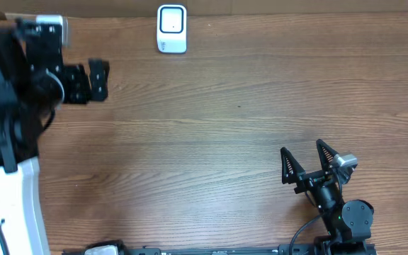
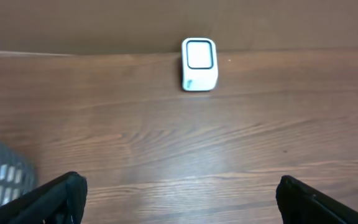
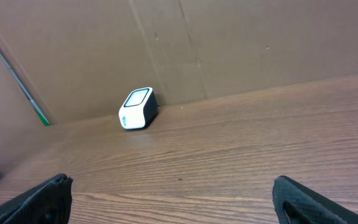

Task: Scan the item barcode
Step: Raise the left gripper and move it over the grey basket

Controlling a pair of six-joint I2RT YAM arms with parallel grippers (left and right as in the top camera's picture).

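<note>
1. At the far edge of the desk (image 1: 211, 106), the white barcode scanner (image 1: 172, 28) is standing just in front of a cardboard wall (image 3: 229, 43).
2. The left pincer (image 2: 179, 186) is hanging wide and empty, facing the scanner.
3. The right pincer (image 1: 304, 152) is hovering wide and empty, well apart from it, near the front edge.

Black arms (image 1: 347, 216), ribbed triangular tool fingers (image 1: 289, 168), silver wrist block (image 1: 344, 161), white base (image 1: 23, 202), cable (image 1: 303, 231)

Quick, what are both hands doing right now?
Left hand: open, holding nothing.
Right hand: open, holding nothing.
</note>
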